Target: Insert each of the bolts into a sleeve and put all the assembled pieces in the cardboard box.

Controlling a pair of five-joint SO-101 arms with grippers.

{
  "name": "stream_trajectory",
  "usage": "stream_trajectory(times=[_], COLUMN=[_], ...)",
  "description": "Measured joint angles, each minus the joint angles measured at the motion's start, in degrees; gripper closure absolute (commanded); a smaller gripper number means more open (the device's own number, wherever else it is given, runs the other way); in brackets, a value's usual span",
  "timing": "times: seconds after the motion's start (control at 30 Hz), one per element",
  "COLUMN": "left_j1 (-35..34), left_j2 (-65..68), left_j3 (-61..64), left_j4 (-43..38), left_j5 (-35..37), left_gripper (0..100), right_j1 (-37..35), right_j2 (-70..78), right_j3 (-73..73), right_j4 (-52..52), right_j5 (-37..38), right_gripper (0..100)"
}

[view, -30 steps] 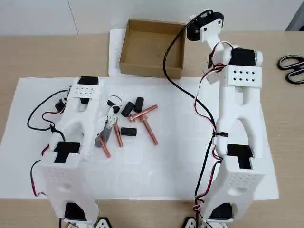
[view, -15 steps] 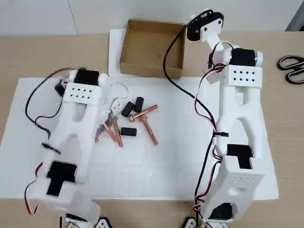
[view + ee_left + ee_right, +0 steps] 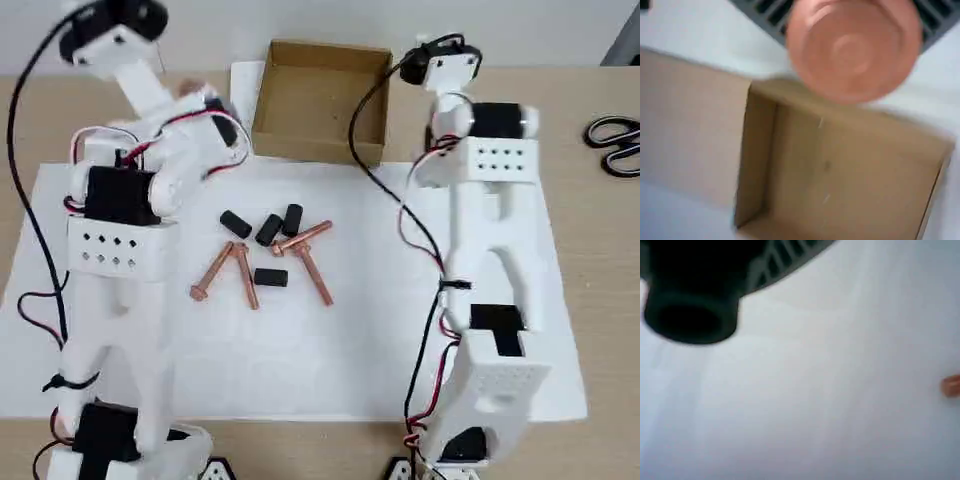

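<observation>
The mating step is in hand. The left claw (image 3: 855, 17) grasps a copper bolt (image 3: 852, 50) near the cardboard box (image 3: 760, 165), and the right claw (image 3: 715, 275) is clenched on a black sleeve (image 3: 690, 315) over the white paper (image 3: 815, 390). Next, I judge, the arms must meet and line up shank with bore. The other bolts (image 3: 245, 277) and sleeves (image 3: 268, 230) lie loose on the counter (image 3: 600, 250). The held bolt's shank hides behind its head, and both sets of jaws are cut off.
</observation>
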Motion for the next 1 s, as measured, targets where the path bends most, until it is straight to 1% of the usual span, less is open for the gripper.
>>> stream_trajectory(times=[0.07, 0.17, 0.23, 0.3, 0.37, 0.43, 0.57, 0.67, 0.73, 0.8, 0.9, 1.0], left_j1=[0.4, 0.6, 0.6, 0.6, 0.6, 0.6, 0.6, 0.6, 0.6, 1.1, 3.2, 6.3], left_j2=[0.0, 0.0, 0.0, 0.0, 0.0, 0.0, 0.4, 2.8, 4.7, 5.7, 5.9, 5.9], left_j3=[0.0, 0.0, 0.7, 1.7, 2.5, 3.6, 5.7, 5.7, 5.8, 5.8, 5.8, 5.8], left_j4=[-4.1, -9.0, -10.4, -10.6, -10.7, -10.9, -11.6, -12.5, -13.2, -13.4, -13.3, -13.3], left_j5=[-2.5, -3.3, -3.4, -3.3, -3.3, -3.3, -3.3, -3.0, -2.5, -2.4, -2.6, -3.9], left_gripper=[99, 99, 99, 99, 99, 99, 99, 99, 99, 99, 99, 99], right_j1=[-3.3, -6.2, -5.5, -4.3, -2.5, -0.3, 0.3, -0.9, -2.2, -3.5, -5.3, -9.7], right_j2=[-0.8, -4.0, -7.8, -12.5, -16.8, -20.3, -25.4, -30.9, -35.8, -41.9, -52.6, -61.3], right_j3=[0.1, 0.1, 0.1, 0.1, 0.8, 2.9, 11.4, 22.5, 33.5, 47.4, 70.9, 92.7], right_j4=[1.8, 0.2, -4.0, -8.4, -13.0, -16.5, -22.3, -29.2, -36.8, -47.7, -68.7, -90.5], right_j5=[-1.4, -2.5, -3.6, -6.6, -9.1, -9.8, -9.8, -9.8, -9.8, -9.8, -9.7, -9.6], right_gripper=[99.4, 99.4, 99.4, 99.4, 99.4, 99.4, 99.4, 99.4, 99.5, 99.6, 99.6, 99.6])
